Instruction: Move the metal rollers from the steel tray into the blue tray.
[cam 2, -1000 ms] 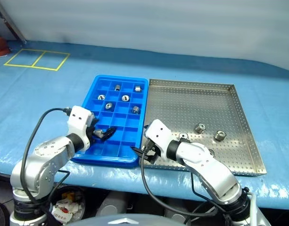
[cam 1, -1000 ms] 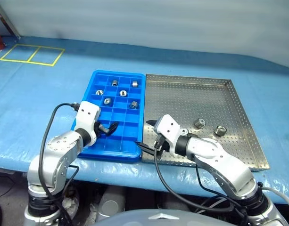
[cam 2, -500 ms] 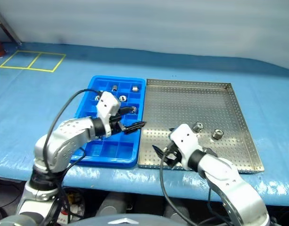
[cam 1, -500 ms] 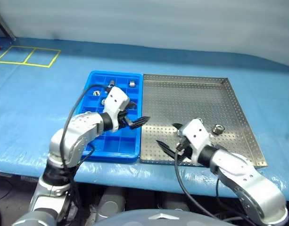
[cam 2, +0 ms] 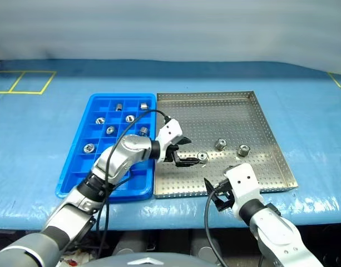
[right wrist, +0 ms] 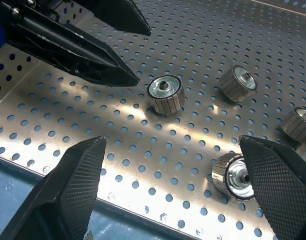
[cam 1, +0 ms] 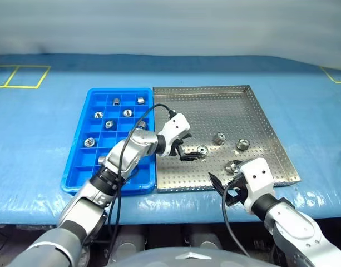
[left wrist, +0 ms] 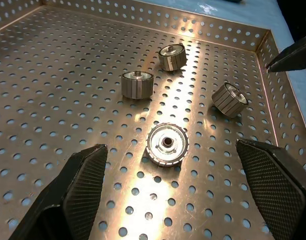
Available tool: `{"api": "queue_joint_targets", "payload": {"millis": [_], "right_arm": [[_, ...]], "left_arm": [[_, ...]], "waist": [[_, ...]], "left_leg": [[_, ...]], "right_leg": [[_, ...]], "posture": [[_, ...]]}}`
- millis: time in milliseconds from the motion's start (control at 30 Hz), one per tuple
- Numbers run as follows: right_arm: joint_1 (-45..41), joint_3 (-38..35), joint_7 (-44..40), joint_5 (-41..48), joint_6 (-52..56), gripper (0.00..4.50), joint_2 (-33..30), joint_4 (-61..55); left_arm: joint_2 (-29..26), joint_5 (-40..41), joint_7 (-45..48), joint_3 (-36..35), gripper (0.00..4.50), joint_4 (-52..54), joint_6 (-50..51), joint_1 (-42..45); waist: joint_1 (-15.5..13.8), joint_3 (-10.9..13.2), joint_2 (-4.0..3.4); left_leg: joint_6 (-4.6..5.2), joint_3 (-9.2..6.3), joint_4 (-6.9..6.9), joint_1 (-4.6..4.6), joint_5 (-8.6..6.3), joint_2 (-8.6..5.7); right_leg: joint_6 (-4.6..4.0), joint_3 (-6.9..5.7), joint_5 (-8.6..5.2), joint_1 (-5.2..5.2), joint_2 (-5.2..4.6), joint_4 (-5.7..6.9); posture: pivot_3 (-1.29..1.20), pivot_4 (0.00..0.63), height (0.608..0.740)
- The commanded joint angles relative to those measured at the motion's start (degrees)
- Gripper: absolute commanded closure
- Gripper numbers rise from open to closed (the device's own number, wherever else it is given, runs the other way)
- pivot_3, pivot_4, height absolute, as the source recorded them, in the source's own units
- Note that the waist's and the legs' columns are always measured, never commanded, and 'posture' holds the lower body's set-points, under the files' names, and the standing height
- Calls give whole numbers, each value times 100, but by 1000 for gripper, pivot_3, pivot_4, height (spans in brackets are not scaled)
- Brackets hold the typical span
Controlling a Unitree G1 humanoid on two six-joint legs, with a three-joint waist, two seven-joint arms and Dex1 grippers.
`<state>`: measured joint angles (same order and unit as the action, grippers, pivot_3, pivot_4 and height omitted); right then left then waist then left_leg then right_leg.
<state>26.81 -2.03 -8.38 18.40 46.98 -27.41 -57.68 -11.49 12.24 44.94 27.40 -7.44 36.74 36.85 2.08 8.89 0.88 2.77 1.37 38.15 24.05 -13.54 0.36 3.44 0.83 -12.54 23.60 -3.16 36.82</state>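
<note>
Steel tray (cam 1: 245, 105) sits flush against the blue tray (cam 1: 75, 172), on that tray's right side. 4 metal rollers on the steel tray floor: nearest roller (left wrist: 166, 144) lies flat, centre hole up, between the left gripper (cam 1: 190, 155) fingertips, not touching either. Left gripper fingers are spread wide, nothing held. The other 3 rollers (cam 1: 219, 138) (cam 1: 243, 144) (cam 1: 233, 166) sit further right on the steel tray, the last one near the front rim. Right gripper (cam 1: 221, 189) hangs at the steel tray's front rim, jaws wide apart, empty. Blue tray holds 8 rollers, e.g. (cam 1: 116, 100) (cam 1: 89, 142), 1 per compartment, mostly in the rows away from the robot.
</note>
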Motion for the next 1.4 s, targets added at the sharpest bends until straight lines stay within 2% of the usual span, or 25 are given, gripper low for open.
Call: {"api": "queue_joint_targets", "payload": {"millis": [33,567,733,833,867,1033,1233,1400], "right_arm": [[140,15,219,14,-332,0,29,-232],[133,369,572,10,-449,0,59,-232],[-80,425,522,15,-324,0,69,-232],[-220,428,449,49,-264,0,86,-232],[-253,421,418,61,-253,0,95,-232],[-614,525,209,47,-124,0,48,-142],[-1536,772,-376,68,17,0,-277,226],[-2617,1067,-991,106,-25,0,-480,778]], "left_arm": [[191,-281,-12,121,47,-283,-377,142],[906,-1217,-321,221,47,-1673,-1489,228],[958,-1230,-298,121,1509,-1641,-1402,99],[934,-1187,-286,51,2612,-1478,-1292,50],[930,-1185,-301,29,2799,-1436,-1274,39],[820,-997,-354,-349,2802,-789,-974,-10],[544,-691,-718,-1252,2802,148,-632,64],[-136,-653,-933,-1789,2802,1118,-312,-226]], "waist": [[30,0,0],[164,-1,-2],[166,-1,-2],[158,-1,-2],[150,-1,-2],[137,-1,-2],[83,-1,-1],[-55,0,-1]], "left_leg": [[1,1,0,-1,0,0],[4,12,2,-1,-2,4],[4,12,3,-1,-2,4],[4,12,2,-1,-2,4],[4,12,2,-1,-2,4],[5,12,3,0,-2,5],[6,12,8,-4,-1,6],[6,10,3,-10,0,6]], "right_leg": [[1,2,0,0,0,0],[7,11,3,5,2,1],[9,12,4,5,2,1],[9,12,4,4,2,1],[9,12,4,4,2,1],[11,12,6,5,2,2],[15,12,9,1,2,5],[11,10,13,-4,7,5]], "posture": [[-182,150,740],[-195,150,740],[-186,150,740],[-155,150,740],[-146,150,740],[-118,150,740],[-25,150,740],[70,150,740]]}}
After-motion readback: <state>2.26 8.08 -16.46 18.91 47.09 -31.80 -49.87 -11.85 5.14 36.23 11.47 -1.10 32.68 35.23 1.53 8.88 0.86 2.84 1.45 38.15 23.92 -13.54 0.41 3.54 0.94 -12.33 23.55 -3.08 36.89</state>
